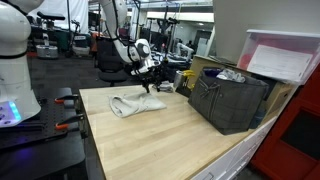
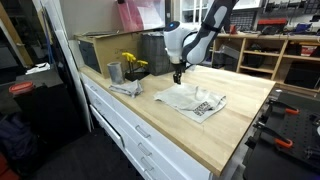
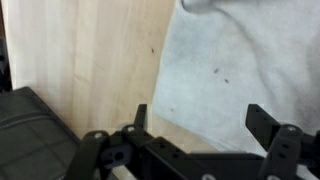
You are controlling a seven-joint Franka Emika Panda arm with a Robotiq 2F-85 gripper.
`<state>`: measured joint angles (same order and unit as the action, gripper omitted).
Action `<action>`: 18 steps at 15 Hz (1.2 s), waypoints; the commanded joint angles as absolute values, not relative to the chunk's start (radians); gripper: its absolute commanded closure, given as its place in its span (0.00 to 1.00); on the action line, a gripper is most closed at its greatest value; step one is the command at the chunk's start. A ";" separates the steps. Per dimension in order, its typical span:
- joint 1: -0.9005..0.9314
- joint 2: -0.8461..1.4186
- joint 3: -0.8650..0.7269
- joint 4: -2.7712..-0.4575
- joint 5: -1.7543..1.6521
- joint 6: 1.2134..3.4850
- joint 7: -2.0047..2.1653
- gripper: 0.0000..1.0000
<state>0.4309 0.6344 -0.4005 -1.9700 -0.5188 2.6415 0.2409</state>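
The claw is held wide apart over the white cloth. Wooden counter is seen left of the cloth's edge, in the wrist view.

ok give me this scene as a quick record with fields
tool: open, jaws wide apart, above the cloth, holding nothing
cloth: pale, crumpled, lying on the table, not gripped
table: light wood top
crate: dark, at one end of the table, apart from the cloth
other items: metal cup and yellow flowers near the crate
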 commanded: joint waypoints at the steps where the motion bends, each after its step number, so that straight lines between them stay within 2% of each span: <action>1: 0.328 0.562 -0.309 -2.007 -0.480 2.436 0.209 0.00; 11: 0.055 0.456 -0.001 -2.102 -0.150 2.070 -0.067 0.00; 18: -0.066 0.542 0.073 -2.034 0.154 1.995 -0.249 0.00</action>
